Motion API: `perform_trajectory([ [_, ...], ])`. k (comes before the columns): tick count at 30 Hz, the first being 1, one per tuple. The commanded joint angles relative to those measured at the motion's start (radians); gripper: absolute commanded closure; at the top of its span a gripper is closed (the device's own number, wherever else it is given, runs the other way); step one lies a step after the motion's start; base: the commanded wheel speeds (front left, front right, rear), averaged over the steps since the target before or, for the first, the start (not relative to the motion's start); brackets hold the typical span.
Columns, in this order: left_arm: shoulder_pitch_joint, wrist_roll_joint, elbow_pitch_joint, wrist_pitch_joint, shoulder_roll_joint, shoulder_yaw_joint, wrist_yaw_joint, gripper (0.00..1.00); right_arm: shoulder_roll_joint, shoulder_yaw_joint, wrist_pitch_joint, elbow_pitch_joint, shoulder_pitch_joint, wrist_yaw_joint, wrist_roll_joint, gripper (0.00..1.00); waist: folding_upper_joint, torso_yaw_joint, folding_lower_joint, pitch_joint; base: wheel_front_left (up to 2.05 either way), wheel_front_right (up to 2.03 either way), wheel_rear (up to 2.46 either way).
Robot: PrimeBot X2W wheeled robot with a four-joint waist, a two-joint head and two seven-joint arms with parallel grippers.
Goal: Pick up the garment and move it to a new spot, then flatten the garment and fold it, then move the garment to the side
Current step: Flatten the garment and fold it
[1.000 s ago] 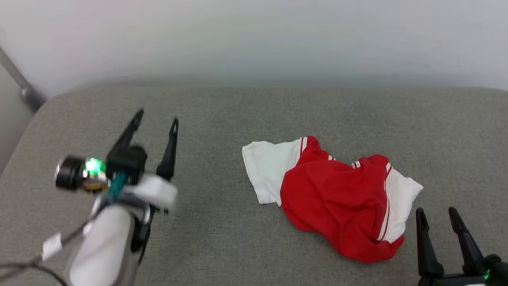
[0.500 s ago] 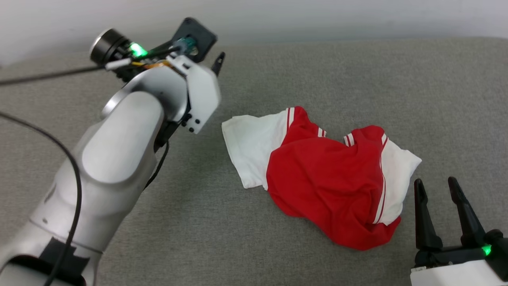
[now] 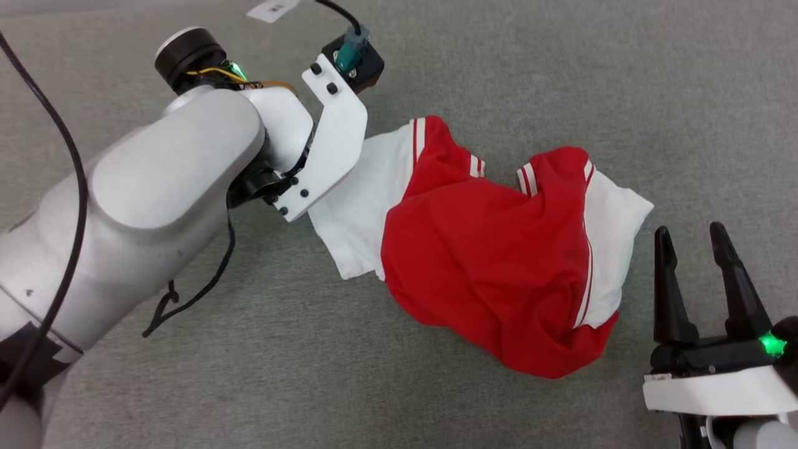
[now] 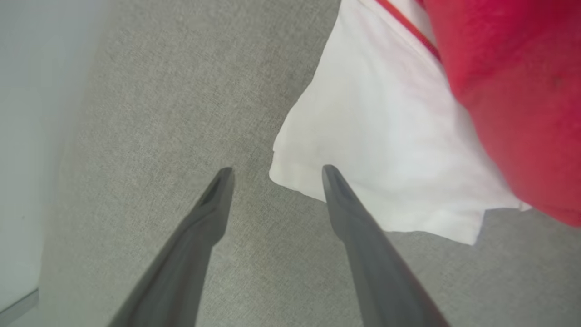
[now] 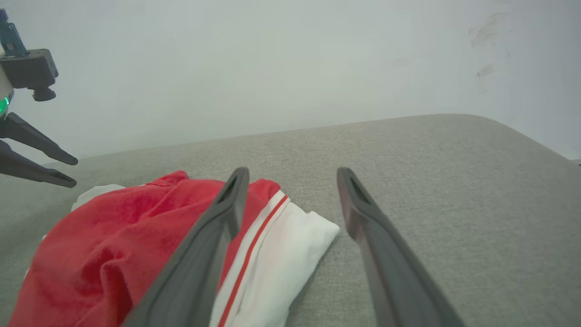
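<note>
Garment (image 3: 486,262) lies crumpled mid-surface on the grey padding (image 3: 374,386). Left pincer (image 4: 275,172) is spread, straddling a corner of the left white sleeve (image 4: 386,150); right pincer (image 3: 689,231) is spread and empty, just right of the other sleeve. Risk, judged: closing here may catch only hem or upholstery, so the cloth slips free or drags unevenly on lifting. No brand legible; white tag (image 3: 272,7) at far left, marks too small to read.

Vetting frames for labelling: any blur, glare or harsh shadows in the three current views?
Head view: even, soft light, red-and-white crumpled T-shirt sharp, no glare. Left wrist view: shirt's red cloth close and soft-focused, left gripper fingers slightly blurred. Right wrist view: right gripper soft near the bottom edge, grey fabric surface evenly lit.
</note>
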Motion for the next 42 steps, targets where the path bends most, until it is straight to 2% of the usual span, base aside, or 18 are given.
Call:
perform_trajectory([
  [1,-0.032,-0.021,-0.010,0.034,0.017,-0.038,0.002,0.00,0.002,0.003,-0.002,-0.005,-0.029,-0.001,0.005,0.00,0.0000,-0.030,-0.0002,0.049,0.00,0.00,0.00],
  [4,-0.052,-0.034,-0.027,0.088,0.038,-0.083,0.002,0.00,0.002,0.008,-0.002,-0.006,-0.050,-0.001,0.012,0.00,0.0000,-0.047,-0.0002,0.082,0.00,0.00,0.00],
  [9,-0.020,-0.071,0.002,0.108,0.052,-0.096,0.001,0.00,0.002,0.013,-0.002,-0.009,-0.078,-0.001,0.025,0.00,0.0000,-0.071,-0.0002,0.119,0.00,0.00,0.00],
  [14,0.066,-0.022,-0.001,0.144,0.061,-0.112,0.001,0.00,0.002,0.012,-0.002,-0.008,-0.087,-0.001,0.029,0.00,0.0000,-0.083,-0.0002,0.129,0.00,0.00,0.00],
  [15,0.076,-0.022,-0.006,0.145,0.062,-0.114,0.001,0.71,0.002,0.010,-0.002,-0.007,-0.086,-0.001,0.029,0.00,0.0000,-0.081,-0.0002,0.127,0.00,0.00,0.00],
  [16,0.082,-0.025,-0.013,0.145,0.060,-0.114,0.001,1.00,0.002,0.005,-0.002,-0.005,-0.082,-0.001,0.028,0.00,0.0000,-0.077,-0.0002,0.123,0.00,0.00,0.00],
  [22,0.042,-0.030,-0.091,0.079,0.083,-0.100,0.001,1.00,0.002,-0.002,-0.002,0.002,-0.047,-0.001,0.011,0.00,0.0000,-0.031,-0.0002,0.065,0.00,0.00,0.00],
  [28,0.044,-0.086,-0.144,0.014,0.216,-0.095,0.001,1.00,0.002,-0.014,-0.002,0.007,-0.022,-0.001,-0.004,0.00,0.0000,0.013,-0.0002,0.006,0.00,0.00,0.00],
  [32,0.068,-0.131,-0.101,-0.006,0.323,-0.094,0.002,1.00,0.002,-0.020,-0.002,0.006,-0.006,-0.001,-0.014,0.00,0.0000,0.034,-0.0002,-0.010,0.00,0.00,0.00],
  [35,0.102,-0.157,-0.052,-0.016,0.379,-0.093,0.004,1.00,0.002,-0.019,-0.002,0.005,-0.004,-0.001,-0.021,0.00,0.0000,0.040,-0.0002,-0.014,0.00,0.00,0.00],
  [39,0.169,-0.208,0.007,-0.050,0.409,-0.080,0.035,1.00,0.002,-0.019,-0.002,0.009,0.004,-0.001,-0.028,0.00,0.0000,0.044,-0.0002,-0.022,0.00,0.00,0.00],
  [41,0.196,-0.217,0.026,-0.079,0.403,-0.080,0.043,0.98,0.002,-0.019,-0.002,0.012,0.007,-0.001,-0.030,0.00,0.0000,0.047,-0.0002,-0.028,0.00,0.00,0.00],
  [42,0.206,-0.220,0.031,-0.100,0.394,-0.076,0.045,0.44,0.002,-0.020,-0.002,0.014,0.011,-0.001,-0.031,0.00,0.0000,0.050,-0.0002,-0.034,0.00,0.00,0.00],
])
